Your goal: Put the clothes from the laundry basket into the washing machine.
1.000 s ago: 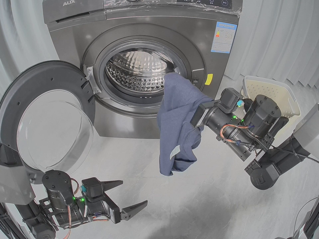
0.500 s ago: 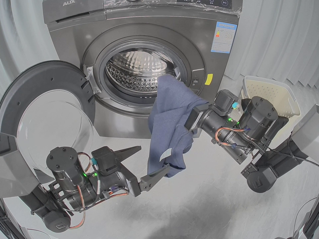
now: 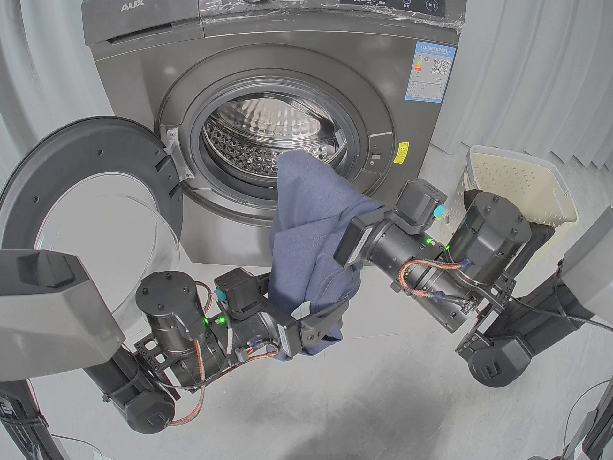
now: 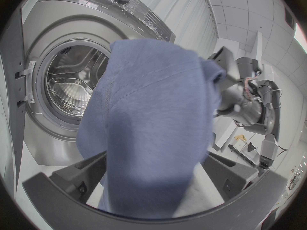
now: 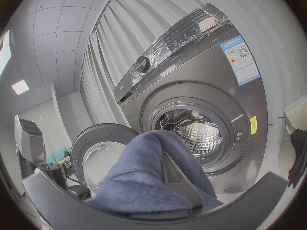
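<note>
Blue garment (image 3: 313,237): out of the basket and not yet in the drum. It sits at the middle of the head view, draped over the right pincer. Its top fold overlaps the drum mouth (image 3: 268,138) at about 5 o'clock of the opening, and the rest hangs toward the floor.
Right pincer (image 5: 164,166): clenched on the garment, coming in from 3 o'clock. I judge it is held high so that the cloth clears the lower rim of the opening.
Left pincer (image 3: 319,327): released, coming up from 7 o'clock. Its jaws are spread with the hanging lower part of the garment between them. It is probably there to gather the loose tail so it goes in with the rest.
Washing machine (image 3: 274,65): at 12 o'clock. Its door (image 3: 89,225) is swung fully aside to 9 o'clock, which leaves the mouth free for both arms.
Laundry basket (image 3: 543,180): on the floor at 3 o'clock, beside the machine and behind the right arm, a short way from the drum.
Step in hand: feeding the garment in. The tail needs lifting first, or it may trail outside the rim.
</note>
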You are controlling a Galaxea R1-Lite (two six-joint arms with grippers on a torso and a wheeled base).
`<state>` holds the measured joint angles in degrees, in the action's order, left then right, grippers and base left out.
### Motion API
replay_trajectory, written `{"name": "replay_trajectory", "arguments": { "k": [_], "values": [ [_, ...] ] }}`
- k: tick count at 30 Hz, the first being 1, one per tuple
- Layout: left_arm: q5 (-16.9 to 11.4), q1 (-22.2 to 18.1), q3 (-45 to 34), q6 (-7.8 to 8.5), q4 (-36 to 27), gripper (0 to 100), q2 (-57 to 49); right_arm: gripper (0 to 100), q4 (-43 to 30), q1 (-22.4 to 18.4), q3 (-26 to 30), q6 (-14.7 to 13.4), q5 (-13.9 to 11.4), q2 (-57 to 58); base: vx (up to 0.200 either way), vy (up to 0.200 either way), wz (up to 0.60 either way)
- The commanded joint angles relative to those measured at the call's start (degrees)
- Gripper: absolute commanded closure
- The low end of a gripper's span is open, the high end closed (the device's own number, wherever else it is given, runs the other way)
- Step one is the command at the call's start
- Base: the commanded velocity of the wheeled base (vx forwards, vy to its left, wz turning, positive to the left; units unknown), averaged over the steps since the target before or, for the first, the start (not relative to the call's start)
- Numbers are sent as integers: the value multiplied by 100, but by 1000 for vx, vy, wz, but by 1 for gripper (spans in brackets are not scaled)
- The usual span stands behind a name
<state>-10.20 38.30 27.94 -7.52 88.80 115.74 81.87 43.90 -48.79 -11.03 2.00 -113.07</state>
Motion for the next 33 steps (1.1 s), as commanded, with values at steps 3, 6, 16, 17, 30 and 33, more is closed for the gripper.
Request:
{"name": "replay_trajectory", "arguments": {
  "k": [3, 6, 16, 17, 30, 33],
  "values": [
    [141, -51, 326, 5, 6, 0, 458, 100, 4, 233, 80, -66, 55, 39, 0, 0, 0],
    [326, -95, 607, 5, 6, 0, 687, 100, 4, 339, 194, -127, 64, 39, 0, 0, 0],
    [449, -280, 774, 14, 6, 0, 924, 100, 4, 514, 326, -189, 169, 180, 0, 0, 0],
    [467, -297, 783, 14, 6, 0, 924, 100, 4, 523, 335, -189, 204, 189, 0, 0, 0],
    [792, -359, 1302, -109, 24, 100, 1003, 100, 13, 506, 563, -241, 222, 417, 0, 0, 0],
    [801, -367, 1284, -118, 24, 100, 968, 100, 13, 453, 607, -259, 222, 479, 0, 0, 0]
  ]
}}
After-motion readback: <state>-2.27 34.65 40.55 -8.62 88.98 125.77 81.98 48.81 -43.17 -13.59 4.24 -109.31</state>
